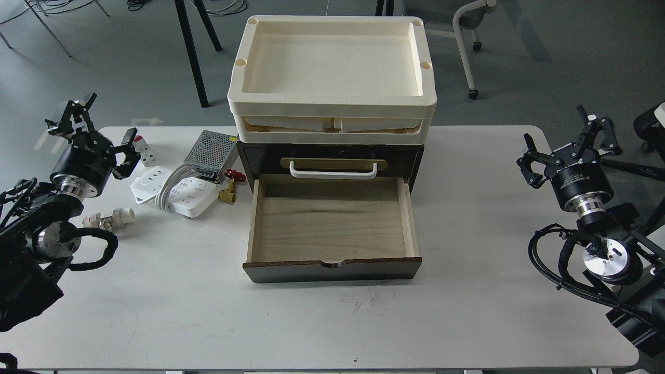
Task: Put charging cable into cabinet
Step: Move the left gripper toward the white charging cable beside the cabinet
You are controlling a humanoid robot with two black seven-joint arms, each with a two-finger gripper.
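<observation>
The dark brown box-like cabinet [332, 156] sits mid-table, its lower light wooden drawer [332, 226] pulled out toward six o'clock and bare inside. At nine o'clock from the drawer, the long white power strip with its thick cord wound round the middle [174, 191] lies flat on the white table [467, 311]. The left gripper [91, 132] hovers spread beside it, holding nothing. The right gripper [569, 140], at three o'clock, is also spread.

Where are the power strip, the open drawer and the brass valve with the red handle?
power strip [193, 193]: head view, on its white socket face, right of the wound cord.
open drawer [332, 224]: head view, on its bare wooden floor.
brass valve [227, 196]: head view, on its brass body below the red handle.
</observation>
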